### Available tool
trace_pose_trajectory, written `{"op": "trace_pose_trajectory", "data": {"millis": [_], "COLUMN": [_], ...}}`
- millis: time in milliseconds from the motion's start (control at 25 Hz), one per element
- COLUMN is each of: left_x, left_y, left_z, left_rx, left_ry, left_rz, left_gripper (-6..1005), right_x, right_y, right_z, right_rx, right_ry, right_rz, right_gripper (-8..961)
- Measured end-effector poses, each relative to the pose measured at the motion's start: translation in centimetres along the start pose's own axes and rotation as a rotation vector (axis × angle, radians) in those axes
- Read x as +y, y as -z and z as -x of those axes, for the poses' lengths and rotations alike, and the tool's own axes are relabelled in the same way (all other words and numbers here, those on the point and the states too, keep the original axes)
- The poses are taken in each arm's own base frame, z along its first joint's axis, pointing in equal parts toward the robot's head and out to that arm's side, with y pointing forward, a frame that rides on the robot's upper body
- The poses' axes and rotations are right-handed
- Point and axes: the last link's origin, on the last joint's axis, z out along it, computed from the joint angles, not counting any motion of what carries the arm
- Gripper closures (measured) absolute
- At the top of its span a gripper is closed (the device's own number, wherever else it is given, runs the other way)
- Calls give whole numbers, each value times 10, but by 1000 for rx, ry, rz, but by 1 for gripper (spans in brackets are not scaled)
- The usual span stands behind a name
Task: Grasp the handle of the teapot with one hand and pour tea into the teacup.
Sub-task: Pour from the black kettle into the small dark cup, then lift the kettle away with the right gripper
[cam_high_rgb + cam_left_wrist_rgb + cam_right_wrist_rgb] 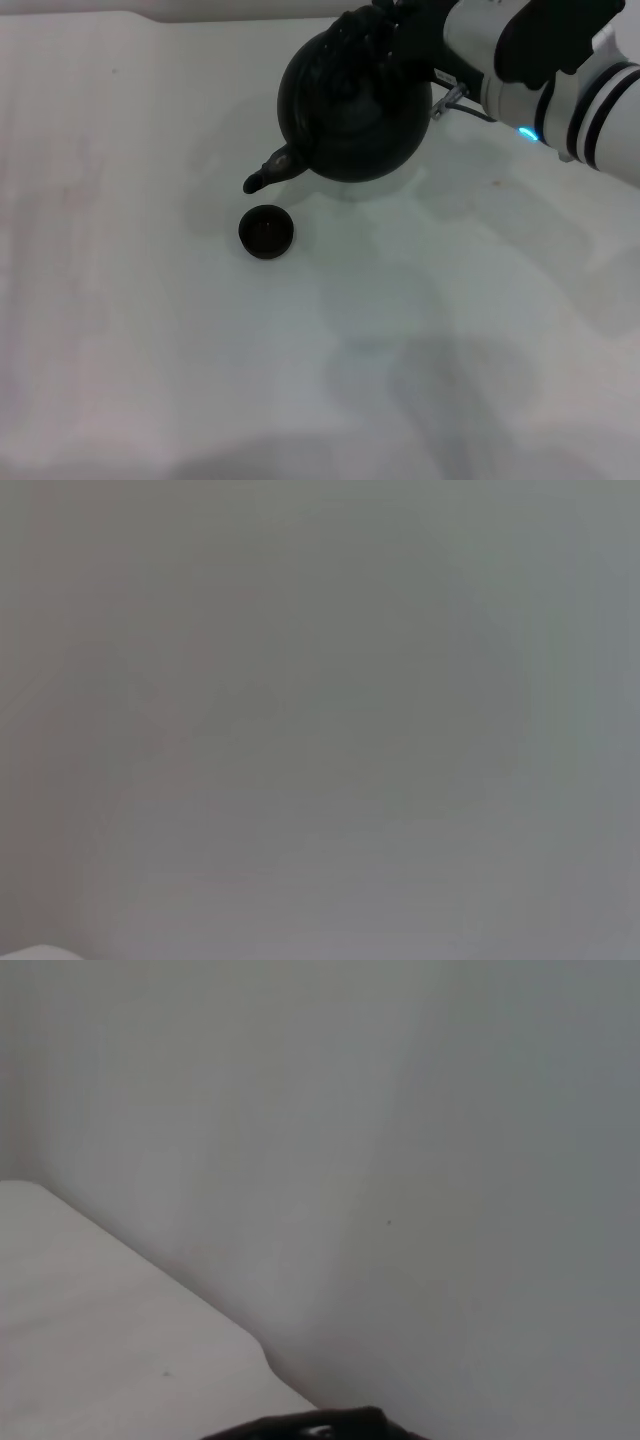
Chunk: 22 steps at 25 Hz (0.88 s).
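Note:
The matte-black teapot hangs tilted at the back of the white table, in the head view. Its short spout points down and to the left, just above and behind the teacup. The teacup is tiny, round and dark, and stands upright on the table. My right gripper is shut on the black arched handle at the pot's top and carries the pot. No stream of tea can be made out. A dark sliver shows at the edge of the right wrist view. My left gripper is out of view.
The white table stretches left and forward of the cup. My white right arm reaches in from the back right. The left wrist view shows only a plain grey surface. The right wrist view shows a pale wall and a table corner.

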Motion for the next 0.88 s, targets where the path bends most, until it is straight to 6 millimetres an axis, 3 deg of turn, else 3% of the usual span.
{"op": "trace_pose_trajectory", "data": {"millis": [880], "left_x": [-2], "left_y": [2], "left_z": [-1], "left_rx": [6], "left_ry": [3], "left_rz": [-12], "left_gripper": [170], "right_x": [9], "right_y": [-2], "right_z": [0], "right_rx": [-60], "right_ry": [160], "right_rz": [-23], "right_gripper": [805]}}
